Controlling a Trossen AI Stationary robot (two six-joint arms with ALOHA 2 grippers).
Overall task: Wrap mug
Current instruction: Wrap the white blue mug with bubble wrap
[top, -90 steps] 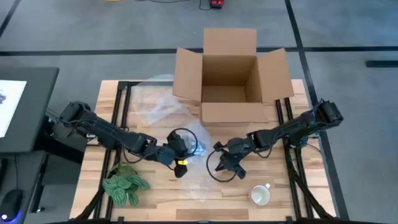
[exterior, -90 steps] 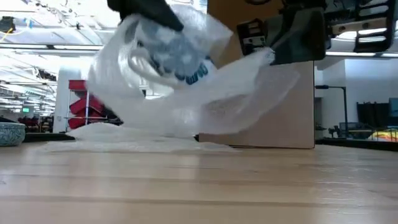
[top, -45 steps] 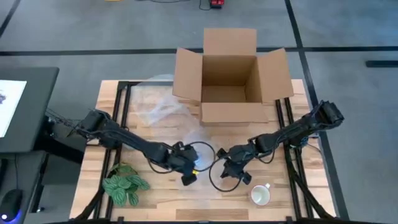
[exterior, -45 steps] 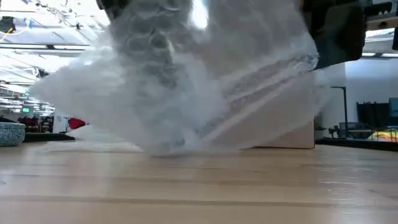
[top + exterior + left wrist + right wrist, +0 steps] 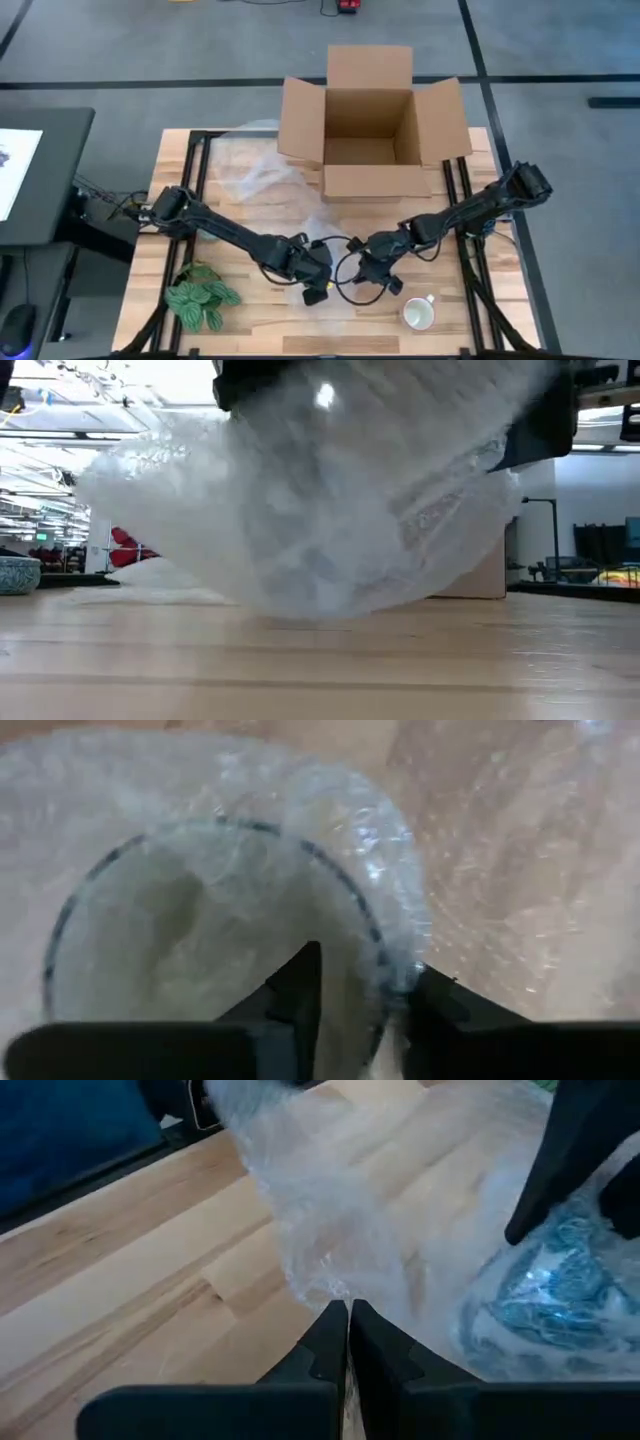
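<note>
High view first: both dark arms reach in toward the middle of the front half of the wooden tabletop (image 5: 250,310), and their hands almost meet over a sheet of clear bubble wrap (image 5: 325,225) that trails back toward the open brown cardboard box (image 5: 370,130) at the far edge. The left hand (image 5: 318,280) sits just beside the right hand (image 5: 372,275), with looping black cable between them.

In the left wrist view the left hand (image 5: 360,995) has its dark fingers (image 5: 300,985) clamped over the rim of a white mug with a dark-lined rim (image 5: 200,940), one finger inside, one outside, bubble wrap draped over the lot. So the mug is up in that hand, near the tabletop's middle front, swathed in wrap. From the right wrist view the right hand (image 5: 348,1325) has its two fingers pressed together, pinching an edge of the sheet, and a blue-printed bundle shows through the wrap close by.

The low view shows the wrapped mass hanging just above the boards, its underside close to the wood.

Free space: a white ceramic mug (image 5: 419,314) stands near the front right corner, close to the right hand; a green leafy plant (image 5: 200,298) lies front left, well apart from the left hand. The front edge between them is bare wood.
</note>
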